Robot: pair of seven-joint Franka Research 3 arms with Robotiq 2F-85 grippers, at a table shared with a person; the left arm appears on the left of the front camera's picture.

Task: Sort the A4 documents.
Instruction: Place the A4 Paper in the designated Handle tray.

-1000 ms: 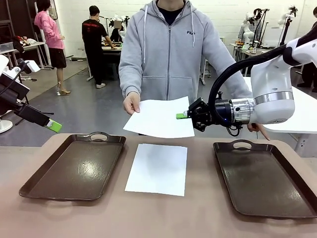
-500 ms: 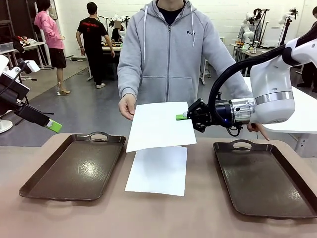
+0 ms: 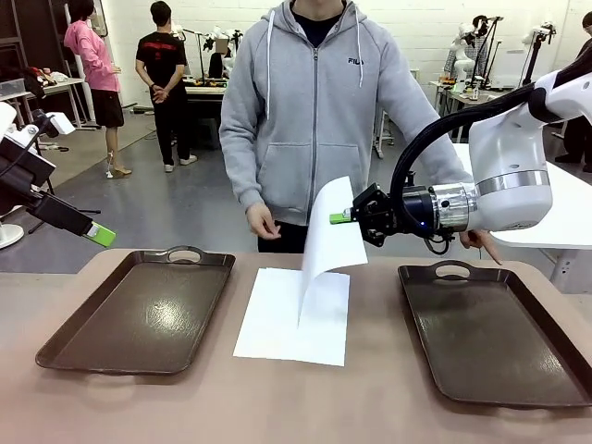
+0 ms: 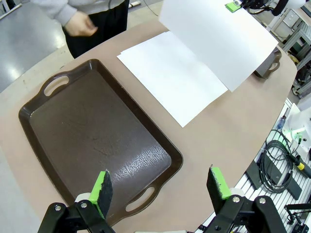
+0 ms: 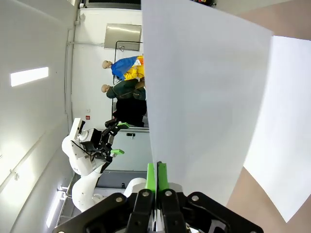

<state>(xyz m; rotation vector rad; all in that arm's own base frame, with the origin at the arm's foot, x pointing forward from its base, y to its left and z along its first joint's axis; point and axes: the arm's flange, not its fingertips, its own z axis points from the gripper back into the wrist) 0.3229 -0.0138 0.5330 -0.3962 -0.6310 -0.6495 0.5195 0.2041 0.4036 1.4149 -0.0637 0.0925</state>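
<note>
Right gripper (image 3: 340, 217) is pinching a sheet (image 3: 328, 239) by its edge; I am dangling it over another sheet (image 3: 277, 324) lying on the tabletop (image 3: 305, 398). Left gripper (image 4: 161, 184) is hovering spread.

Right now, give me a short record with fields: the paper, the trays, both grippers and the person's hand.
Held paper: A4 document, hanging by one edge from the right gripper, above the table paper
Table paper: white A4 paper, flat between the trays
Trays: left tray and right tray, dark brown, either side of the paper
Right gripper: shut on the A4 document
Left gripper: left gripper open, holding nothing
Person: hand off the paper
</note>
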